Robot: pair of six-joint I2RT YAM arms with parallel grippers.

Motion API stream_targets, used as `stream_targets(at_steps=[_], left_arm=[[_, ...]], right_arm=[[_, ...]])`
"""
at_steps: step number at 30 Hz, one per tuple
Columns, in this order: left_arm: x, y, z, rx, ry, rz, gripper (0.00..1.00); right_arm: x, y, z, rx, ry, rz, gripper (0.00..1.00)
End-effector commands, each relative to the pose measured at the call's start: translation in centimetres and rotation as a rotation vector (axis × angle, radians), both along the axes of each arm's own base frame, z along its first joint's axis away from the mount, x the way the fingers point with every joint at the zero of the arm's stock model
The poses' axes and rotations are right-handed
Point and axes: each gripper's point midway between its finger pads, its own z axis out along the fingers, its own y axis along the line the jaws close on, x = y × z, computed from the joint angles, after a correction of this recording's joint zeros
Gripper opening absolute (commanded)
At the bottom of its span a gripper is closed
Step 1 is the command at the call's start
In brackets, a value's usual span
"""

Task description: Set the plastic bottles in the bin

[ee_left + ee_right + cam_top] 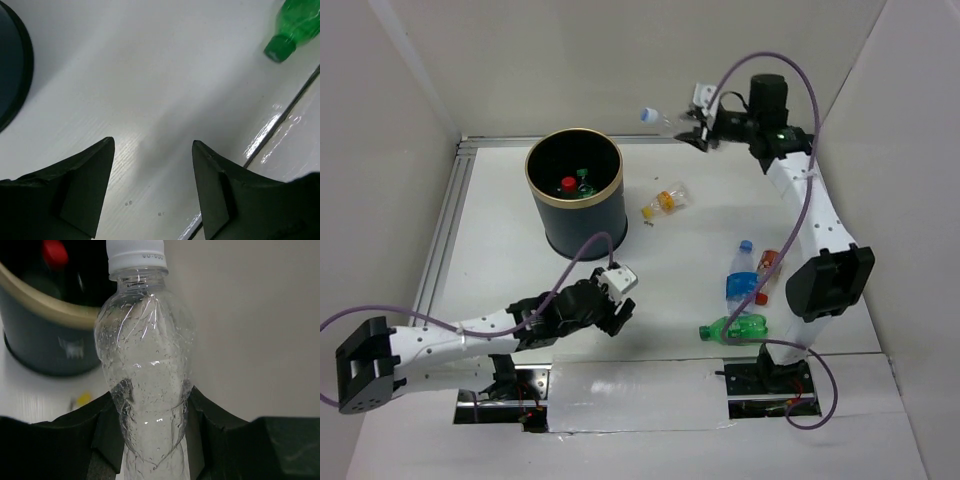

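Navy bin, gold-rimmed; one clear bottle, white-capped; one green bottle.

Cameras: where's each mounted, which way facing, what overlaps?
Top external: above, behind the robot, looking down; left gripper, right gripper, bin visible.
Left wrist: low, facing the table between its open fingers; green bottle ahead.
Right wrist: raised, looking along the clear bottle in its fingers toward the bin.
Shared: bin in all three.
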Motion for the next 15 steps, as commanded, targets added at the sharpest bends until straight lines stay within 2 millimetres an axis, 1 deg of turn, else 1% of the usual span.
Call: stream_targets(at_steps=[1,2,3,4,5,6,7,8,9,10,11,12,13,14,15], left_arm=[[0.7,-1.7,0.0,-0.055,-0.024,0.037,0.77],[0.5,-1.9,-0.4,-0.054,-0.028,0.034,0.78],[0.5,-1.9,-0.4,-0.054,-0.028,0.034,0.8],[0.5,-1.8,-1.0,-0.043,-0.023,0.034,0.8],[0.5,-1.8,-1.0,-0.043,-0.023,0.034,0.81],[0.3,-2.2,-0.7,-0.055,-0.029,0.022,0.81],[0.3,-2.4,-0.5,-0.071,-0.027,0.026,0.83],[-0.2,-2.7,-0.5,-0.073,-0.022,0.005,0.85],[-0.2,-3.1,-0.1,-0.094,-0.026,-0.003,0.86],[-0.2,-3.5,0.5,-0.116,-0.03,-0.013,0.88],[-0.9,-4.1,0.3,-0.114,-0.021,-0.055,0.89],[-0.8,-4.9,1.5,-0.152,-0.031,-0.069,0.91],[-0.9,-5.8,2.3,-0.179,-0.033,-0.089,0.93],[-1.4,-6.6,2.8,-0.2,-0.022,-0.13,0.94],[-1.4,-7.4,2.4,-0.195,-0.01,-0.147,0.95]], right_arm=[[-3.6,9.6,8.5,0.27,0.019,0.226,0.07],[-2.5,13.3,8.2,0.303,0.061,0.279,0.07],[-2.6,13.4,8.2,0.312,0.087,0.276,0.09],[-3.9,15.7,11.7,0.345,0.035,0.331,0.1],[-2.2,17.8,9.3,0.351,0.109,0.34,0.1],[-2.2,19.2,9.3,0.367,0.142,0.358,0.11],[-3.4,20.6,11.7,0.413,0.157,0.395,0.13],[-2.2,22.4,9.5,0.423,0.213,0.403,0.14],[-2.5,23.3,9.4,0.453,0.283,0.411,0.15],[-2.5,24.8,8.9,0.472,0.293,0.437,0.19],[-2.7,25.4,8.4,0.479,0.323,0.444,0.22],[-2.9,25.9,8.3,0.494,0.36,0.435,0.26],[-3.0,26.7,7.2,0.489,0.388,0.441,0.41],[-2.9,26.7,6.4,0.48,0.415,0.432,0.54],[-2.9,26.8,5.7,0.47,0.442,0.423,0.66]])
